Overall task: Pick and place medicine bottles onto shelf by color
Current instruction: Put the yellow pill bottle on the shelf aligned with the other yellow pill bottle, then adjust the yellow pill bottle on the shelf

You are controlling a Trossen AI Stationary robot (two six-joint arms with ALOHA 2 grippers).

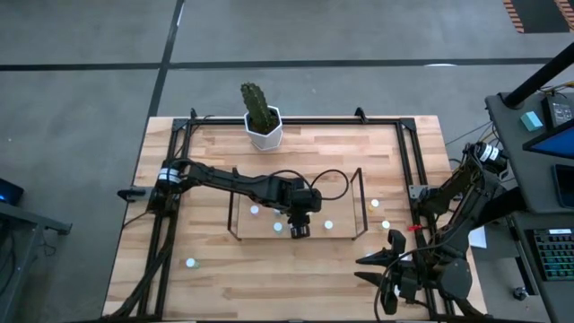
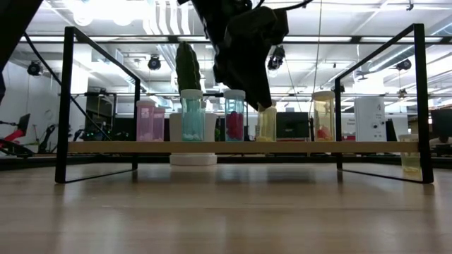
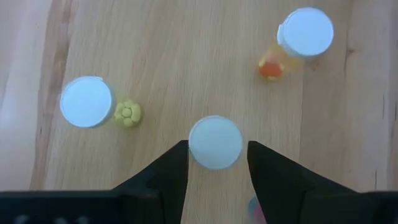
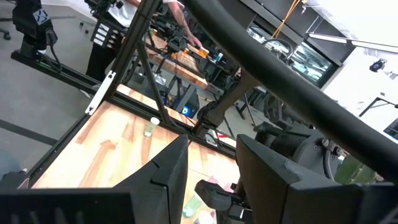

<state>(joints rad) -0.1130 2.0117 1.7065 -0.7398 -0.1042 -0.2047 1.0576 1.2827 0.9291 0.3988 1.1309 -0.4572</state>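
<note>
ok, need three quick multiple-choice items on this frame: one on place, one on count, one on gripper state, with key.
1. The left gripper is:
A. over the wire-framed wooden shelf
B. beside the white hexagonal cactus pot
C. off the table

2. White round bottle caps in the left wrist view:
A. one
B. three
C. five

3. The left fingers are:
A. open around a white-capped bottle
B. shut, empty
C. hidden

Key: 1 A, high view puts it above the shelf. 2 B, three caps show. 3 A, the cap sits between spread fingers.
</note>
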